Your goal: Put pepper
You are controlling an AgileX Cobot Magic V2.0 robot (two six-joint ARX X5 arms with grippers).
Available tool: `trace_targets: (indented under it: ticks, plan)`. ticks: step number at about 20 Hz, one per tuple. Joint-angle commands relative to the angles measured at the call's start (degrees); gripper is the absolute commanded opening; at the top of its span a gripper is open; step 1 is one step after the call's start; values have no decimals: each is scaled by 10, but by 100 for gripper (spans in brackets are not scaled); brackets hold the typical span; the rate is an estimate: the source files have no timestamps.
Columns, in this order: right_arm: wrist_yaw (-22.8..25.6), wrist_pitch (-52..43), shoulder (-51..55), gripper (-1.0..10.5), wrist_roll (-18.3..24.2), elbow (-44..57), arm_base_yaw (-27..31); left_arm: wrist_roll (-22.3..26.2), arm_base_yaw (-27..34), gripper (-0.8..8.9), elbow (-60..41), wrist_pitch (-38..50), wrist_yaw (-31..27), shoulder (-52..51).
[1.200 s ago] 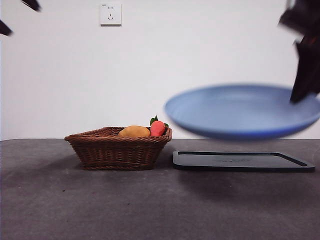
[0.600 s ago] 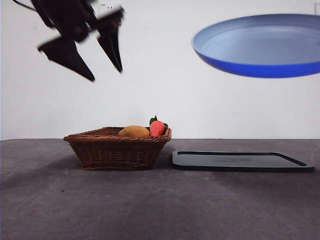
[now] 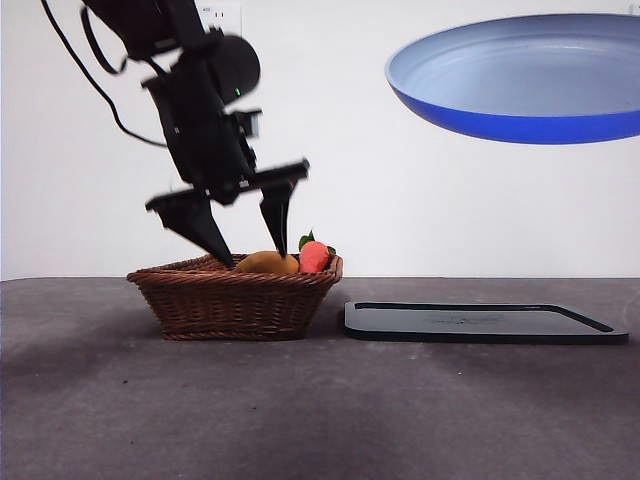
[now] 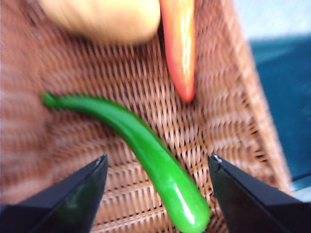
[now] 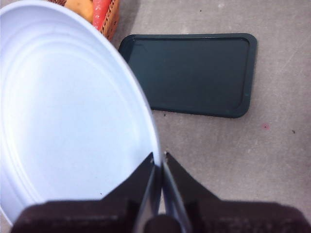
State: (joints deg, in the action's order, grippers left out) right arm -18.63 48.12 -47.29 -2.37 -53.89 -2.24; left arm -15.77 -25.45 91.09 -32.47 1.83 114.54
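The pepper [image 4: 146,145] is a long glossy green vegetable lying on the bottom of the wicker basket [image 3: 236,295]; the front view does not show it. My left gripper [image 3: 245,240] [image 4: 155,170] is open, its jaws down at the basket's rim on either side of the pepper, not touching it. My right gripper [image 5: 159,162] is shut on the rim of the blue plate [image 3: 520,78] [image 5: 68,111] and holds it high in the air above the black tray [image 3: 485,322] [image 5: 189,73].
In the basket beside the pepper lie an orange-yellow fruit [image 3: 267,263] [image 4: 102,19] and a red fruit with green leaves [image 3: 315,256] [image 4: 180,43]. The black tray lies on the grey table [image 3: 320,410] right of the basket.
My left gripper has come down from high up to the basket's rim. The blue plate has been lifted higher at the right.
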Motion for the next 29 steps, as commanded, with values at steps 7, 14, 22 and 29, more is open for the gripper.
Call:
trace_targets:
  ticks: [7, 14, 22, 29]
  plan:
    - [-5, -6, -2, 6, -6, -8, 0, -12, -20, 363, 12, 16, -28, 53]
    - [-5, -5, -2, 6, -5, -8, 0, -17, -22, 361, 12, -9, -29, 73]
    - [-5, -5, -2, 6, -1, -8, 0, -23, -27, 181, 12, -6, -32, 73]
    - [-5, -5, -3, 6, -2, -8, 0, -23, -22, 149, 12, -22, -35, 28]
